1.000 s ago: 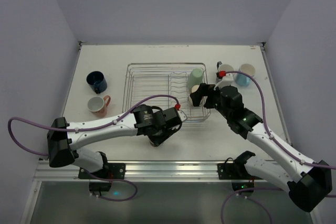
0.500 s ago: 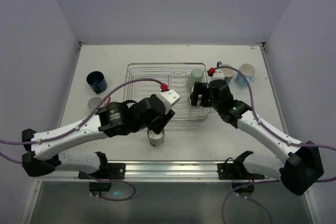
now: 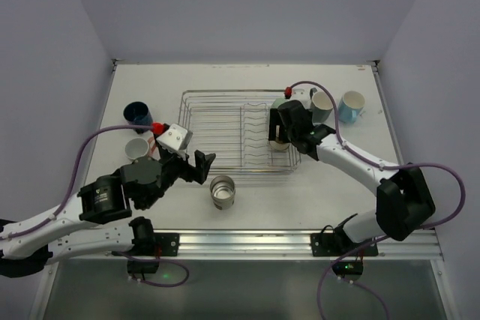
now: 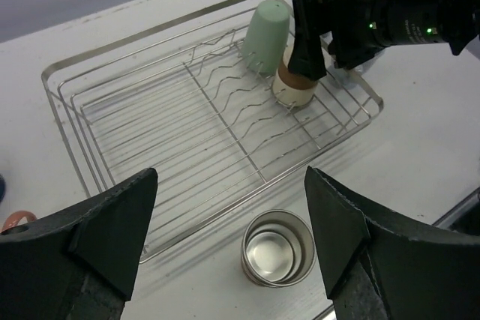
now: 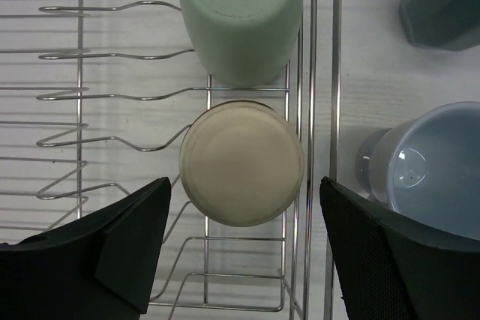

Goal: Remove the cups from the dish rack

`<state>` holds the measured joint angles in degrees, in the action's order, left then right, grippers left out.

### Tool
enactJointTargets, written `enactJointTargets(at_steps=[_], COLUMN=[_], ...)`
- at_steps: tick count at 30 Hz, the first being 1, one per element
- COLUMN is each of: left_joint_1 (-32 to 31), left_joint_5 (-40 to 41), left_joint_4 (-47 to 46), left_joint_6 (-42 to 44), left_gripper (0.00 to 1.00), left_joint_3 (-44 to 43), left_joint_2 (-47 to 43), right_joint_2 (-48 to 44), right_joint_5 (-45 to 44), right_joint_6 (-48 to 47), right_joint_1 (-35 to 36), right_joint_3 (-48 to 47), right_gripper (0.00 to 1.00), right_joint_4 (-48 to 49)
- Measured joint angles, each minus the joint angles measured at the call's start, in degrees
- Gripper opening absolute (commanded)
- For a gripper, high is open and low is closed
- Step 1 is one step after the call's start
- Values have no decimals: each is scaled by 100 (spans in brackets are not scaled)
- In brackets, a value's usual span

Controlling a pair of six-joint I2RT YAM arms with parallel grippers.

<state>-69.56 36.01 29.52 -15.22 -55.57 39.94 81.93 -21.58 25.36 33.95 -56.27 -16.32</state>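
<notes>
Overhead, the right arm covered most of what sat at the right end of the dish rack (image 3: 225,93), and only a sliver of the mint tumbler (image 3: 280,103) showed. A salmon mug (image 3: 137,148) at the left of the desk (image 3: 390,155) was partly hidden behind the left gripper. In the right wrist view, a dark cup (image 5: 442,1) and a light blue cup (image 5: 431,166) outside the rack were cut off by the frame edge. Their handles could not be made out.

Rack contents were two cups, both upside down and touching, in the divider section by the right wall: the mint tumbler and a cream cup (image 5: 241,162) with a brown band near its base.

The right pincer (image 5: 244,185) hung above the cream cup with its fingers spread to either side, a gap on both sides and nothing gripped. The left pincer (image 4: 229,185) was spread wide and empty, above the desk at the rack's near side.

A shiny metal cup (image 3: 223,192) stood upright and empty on the desk, just in front of the rack. A navy mug (image 3: 138,115) stood left of the rack.
</notes>
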Motion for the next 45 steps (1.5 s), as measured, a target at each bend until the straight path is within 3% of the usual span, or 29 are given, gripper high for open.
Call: enactJointTargets(at_steps=[5,13,14,15,17,18,21,27,32,38,45], left_joint_1=[0,0,0,0,0,0,0,0,0,72,1147], left_joint_5=[275,352,348,343,339,334,304,13,-457,-1248,-2682], left_joint_4=[-328,-514,-511,-509,-511,-511,-549,-815,-1300,-2253,-3268], left_joint_6=[144,238,240,238,240,240,236,164,-120,-667,-1609], left_gripper=[86,86,87,87,87,87,87,83,74,65,62], left_joint_3=[566,590,590,590,590,590,590,588,595,669,901], left_joint_2=[-153,269,339,402,457,455,411,369,514,953,1405], right_joint_2=[334,699,741,776,811,807,745,-387,-1786,-3091,-3620], right_joint_5=[-197,-291,-293,-299,-310,-315,-319,-234,120,1552,3152], right_joint_6=[31,20,9,-9,-15,-15,-20,-70,-9,597,1405], right_joint_1=[4,4,4,2,0,0,0,4,2,-13,-13], right_joint_3=[-203,-385,-409,-428,-448,-448,-415,109,555,1405,2050], right_gripper=[84,81,74,60,51,41,37,33,30,29,29], right_joint_4=[-46,-22,-15,-17,2,11,90,424,911,1904,2876])
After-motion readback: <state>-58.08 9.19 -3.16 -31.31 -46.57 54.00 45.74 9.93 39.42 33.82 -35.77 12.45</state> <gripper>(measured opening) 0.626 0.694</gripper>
